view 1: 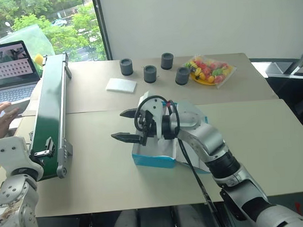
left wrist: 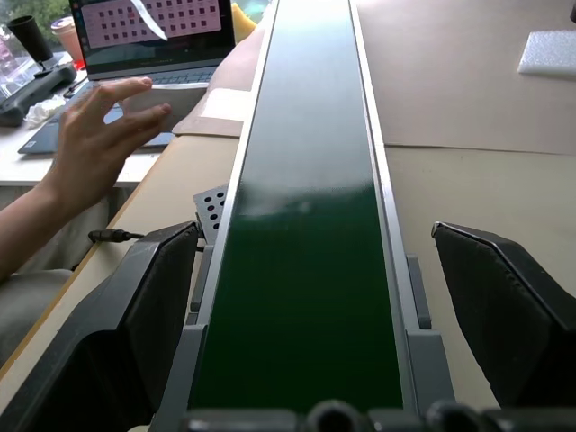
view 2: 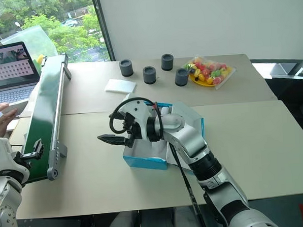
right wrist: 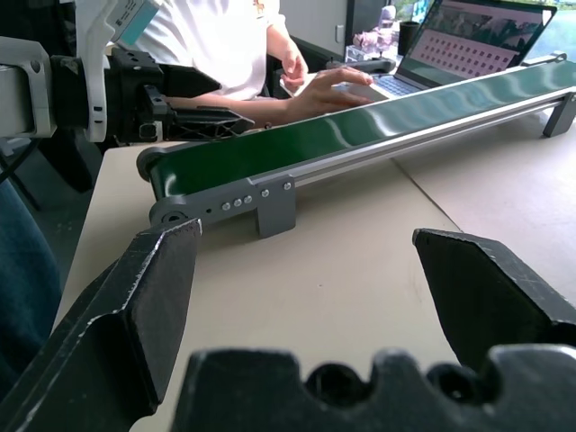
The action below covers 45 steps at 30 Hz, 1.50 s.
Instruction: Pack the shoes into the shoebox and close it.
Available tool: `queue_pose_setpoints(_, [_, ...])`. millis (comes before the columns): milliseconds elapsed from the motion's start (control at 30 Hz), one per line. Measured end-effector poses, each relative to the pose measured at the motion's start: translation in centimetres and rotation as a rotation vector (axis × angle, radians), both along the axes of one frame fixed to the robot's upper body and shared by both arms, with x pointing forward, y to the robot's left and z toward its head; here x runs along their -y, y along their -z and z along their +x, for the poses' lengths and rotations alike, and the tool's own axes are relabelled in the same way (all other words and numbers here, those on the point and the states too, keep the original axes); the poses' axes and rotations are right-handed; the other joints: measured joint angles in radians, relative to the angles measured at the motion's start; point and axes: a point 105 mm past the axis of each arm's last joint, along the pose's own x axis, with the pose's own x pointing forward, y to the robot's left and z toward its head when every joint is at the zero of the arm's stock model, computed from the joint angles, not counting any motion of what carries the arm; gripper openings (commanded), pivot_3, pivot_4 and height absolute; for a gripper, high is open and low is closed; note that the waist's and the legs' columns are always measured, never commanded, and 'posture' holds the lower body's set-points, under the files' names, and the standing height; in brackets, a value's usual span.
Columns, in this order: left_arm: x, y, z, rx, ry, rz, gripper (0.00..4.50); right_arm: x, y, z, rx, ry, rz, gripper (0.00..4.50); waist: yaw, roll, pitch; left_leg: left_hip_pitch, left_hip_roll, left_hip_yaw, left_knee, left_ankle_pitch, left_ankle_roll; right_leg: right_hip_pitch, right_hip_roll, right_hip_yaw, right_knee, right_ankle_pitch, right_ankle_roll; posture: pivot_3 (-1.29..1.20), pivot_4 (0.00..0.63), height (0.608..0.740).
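A long green conveyor (view 1: 50,113) lies along the left side of the table (view 1: 254,133). Beyond it, a person's hand (view 1: 0,117) rests by a laptop (view 1: 9,67). At the far edge stand four dark cylinders (view 1: 150,73), a white pad (view 1: 121,85) and a bag of colourful sweets (view 1: 210,69).

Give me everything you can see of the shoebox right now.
The shoebox is bright blue cardboard, white inside, resting flat on the tan table near its middle. The right arm and its open tool hover over it and hide most of it, so only its near wall, part of its white inside and the open flap on its right show. Contents cannot be made out.
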Motion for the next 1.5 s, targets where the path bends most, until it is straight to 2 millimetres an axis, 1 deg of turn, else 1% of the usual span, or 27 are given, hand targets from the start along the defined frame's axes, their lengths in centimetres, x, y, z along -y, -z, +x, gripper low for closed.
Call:
queue_pose_setpoints(200, [0.1,0.1,0.5,0.003,0.005,-0.005,4.45,0.1,0.4,0.9,0.005,0.064,-0.013,4.5,-0.001,0.0,0.0,0.0,0.0,0.0,0.0,0.0,0.0,0.0,0.0,0.0,0.0,0.0,0.0,0.0,0.15,0.74])
queue_pose_setpoints(500, [0.6,0.0,1.4,0.02,0.025,0.002,4.45,0.3,1.0,1.0,-0.003,0.096,-0.016,4.5,-0.002,0.0,0.0,0.0,0.0,0.0,0.0,0.0,0.0,0.0,0.0,0.0,0.0,0.0,0.0,0.0,0.15,0.74])
queue_pose_setpoints(633, [1.1,0.5,1.8,0.005,0.047,0.004,4.45,0.4,1.0,1.0,0.002,0.098,-0.018,4.5,-0.002,0.0,0.0,0.0,0.0,0.0,0.0,0.0,0.0,0.0,0.0,0.0,0.0,0.0,0.0,0.0,0.15,0.74])
queue_pose_setpoints(767, [1.2,0.5,1.9,0.007,0.049,0.004,4.45,0.5,1.1,1.1,0.005,0.108,-0.025,4.5,-0.003,0.0,0.0,0.0,0.0,0.0,0.0,0.0,0.0,0.0,0.0,0.0,0.0,0.0,0.0,0.0,0.15,0.74])
queue_pose_setpoints(933, [1.8,0.8,2.2,0.0,0.069,0.001,4.45,0.4,1.1,1.1,0.01,0.115,-0.025,4.5,-0.002,0.0,0.0,0.0,0.0,0.0,0.0,0.0,0.0,0.0,0.0,0.0,0.0,0.0,0.0,0.0,0.15,0.74])
queue_pose_setpoints(1133, [2.1,0.5,2.5,0.012,0.082,0.0,4.45,0.4,1.1,1.1,0.01,0.117,-0.025,4.5,-0.002,0.0,0.0,0.0,0.0,0.0,0.0,0.0,0.0,0.0,0.0,0.001,0.0,0.0,0.0,0.0,0.15,0.74])
queue_pose_setpoints(1500, [2.2,0.6,2.6,0.005,0.088,0.009,4.45,0.5,1.0,1.3,0.015,0.136,-0.024,4.5,-0.003,0.0,0.0,0.0,0.0,0.0,0.0,0.0,0.0,0.0,0.0,0.001,0.0,0.0,0.0,0.0,0.15,0.74])
